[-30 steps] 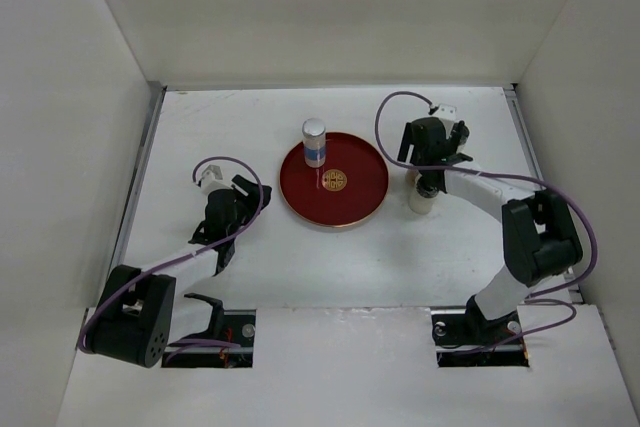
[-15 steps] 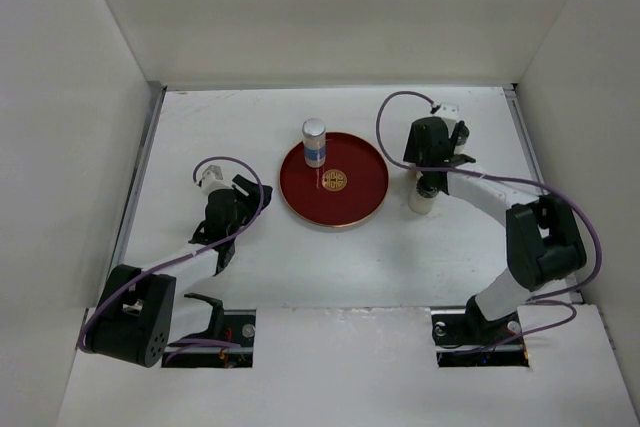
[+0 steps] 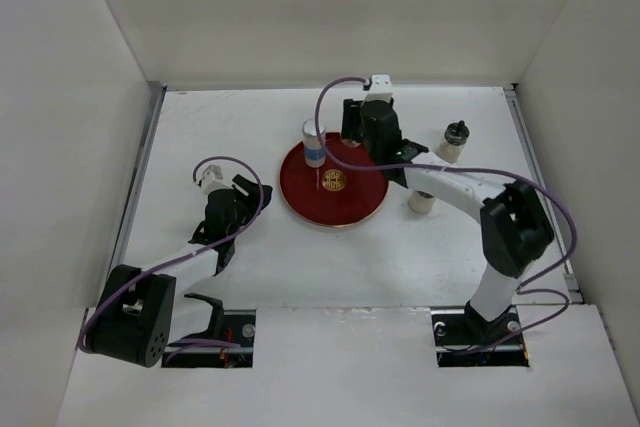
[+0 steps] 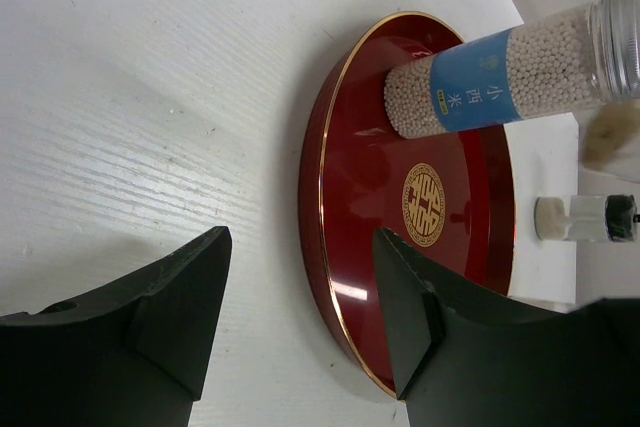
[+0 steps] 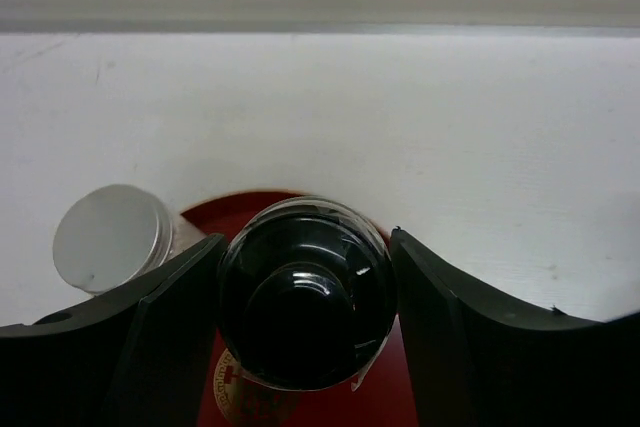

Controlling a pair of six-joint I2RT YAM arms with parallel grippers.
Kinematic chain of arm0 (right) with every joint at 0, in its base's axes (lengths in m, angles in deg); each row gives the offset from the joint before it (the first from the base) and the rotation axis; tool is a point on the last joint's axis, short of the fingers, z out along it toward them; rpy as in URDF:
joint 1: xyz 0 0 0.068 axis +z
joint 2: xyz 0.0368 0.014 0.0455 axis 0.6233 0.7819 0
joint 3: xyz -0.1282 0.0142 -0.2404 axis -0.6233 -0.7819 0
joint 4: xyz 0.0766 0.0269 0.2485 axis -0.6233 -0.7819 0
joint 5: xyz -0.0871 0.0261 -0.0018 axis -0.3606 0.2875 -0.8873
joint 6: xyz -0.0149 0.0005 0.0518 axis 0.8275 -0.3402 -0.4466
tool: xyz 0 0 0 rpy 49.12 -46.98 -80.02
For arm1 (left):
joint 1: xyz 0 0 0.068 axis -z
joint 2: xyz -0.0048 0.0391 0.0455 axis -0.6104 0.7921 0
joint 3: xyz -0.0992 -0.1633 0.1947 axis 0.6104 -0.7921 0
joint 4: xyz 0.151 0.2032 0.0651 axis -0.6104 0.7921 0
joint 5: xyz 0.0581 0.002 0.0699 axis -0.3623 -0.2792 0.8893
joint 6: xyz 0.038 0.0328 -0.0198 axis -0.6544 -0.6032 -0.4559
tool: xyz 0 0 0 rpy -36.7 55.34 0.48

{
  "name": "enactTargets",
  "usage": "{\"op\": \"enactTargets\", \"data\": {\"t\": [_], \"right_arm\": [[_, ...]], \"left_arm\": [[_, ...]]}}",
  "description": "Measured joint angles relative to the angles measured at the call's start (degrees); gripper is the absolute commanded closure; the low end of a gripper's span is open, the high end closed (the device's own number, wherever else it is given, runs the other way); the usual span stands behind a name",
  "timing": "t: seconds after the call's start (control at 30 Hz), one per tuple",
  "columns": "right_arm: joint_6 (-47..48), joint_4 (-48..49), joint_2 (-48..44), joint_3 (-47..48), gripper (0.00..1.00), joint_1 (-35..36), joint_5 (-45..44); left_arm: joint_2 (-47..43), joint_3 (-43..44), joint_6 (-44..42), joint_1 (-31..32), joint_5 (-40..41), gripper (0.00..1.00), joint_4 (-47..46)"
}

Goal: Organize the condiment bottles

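White table (image 3: 300, 267) enclosed by plain white walls (image 3: 330, 17) at back, left and right. Its side edges carry metal strips (image 3: 136, 177).

the left arm (image 3: 190, 257) and right arm (image 3: 450, 185) share white links, bulky black joint housings (image 3: 515, 232), looping purple cables (image 3: 320, 112) and matte black wedge-shaped end effector fingers (image 4: 170, 307).

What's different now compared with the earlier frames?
The right gripper swung left from beside the tray to over its far part, jaws shut on a black-capped shaker next to the blue-label bottle. That uncovered a second shaker on the table. Unmoved: the bottle, the near shaker, and the left gripper, open.
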Motion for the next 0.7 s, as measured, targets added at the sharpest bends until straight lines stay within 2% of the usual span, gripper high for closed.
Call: {"op": "enactTargets", "data": {"t": [0.2, 0.37, 0.53, 0.7], "right_arm": [[0.04, -1.05, 11.26, 5.07, 0.42, 1.03, 3.23], [-0.24, -2.36, 14.82, 5.99, 0.38, 0.98, 4.11], [-1.49, -2.78, 15.15, 6.23, 0.29, 0.98, 4.37], [-2.56, -2.54, 15.21, 6.25, 0.15, 0.59, 5.14]], "left_arm": [[0.0, 0.0, 0.0, 0.0, -0.07, 0.44, -0.02], [0.0, 0.0, 0.0, 0.0, -0.11, 0.44, -0.02], [0.0, 0.0, 0.0, 0.0, -0.15, 0.44, -0.02], [0.0, 0.0, -0.02, 0.0, -0.22, 0.44, -0.04]]}}
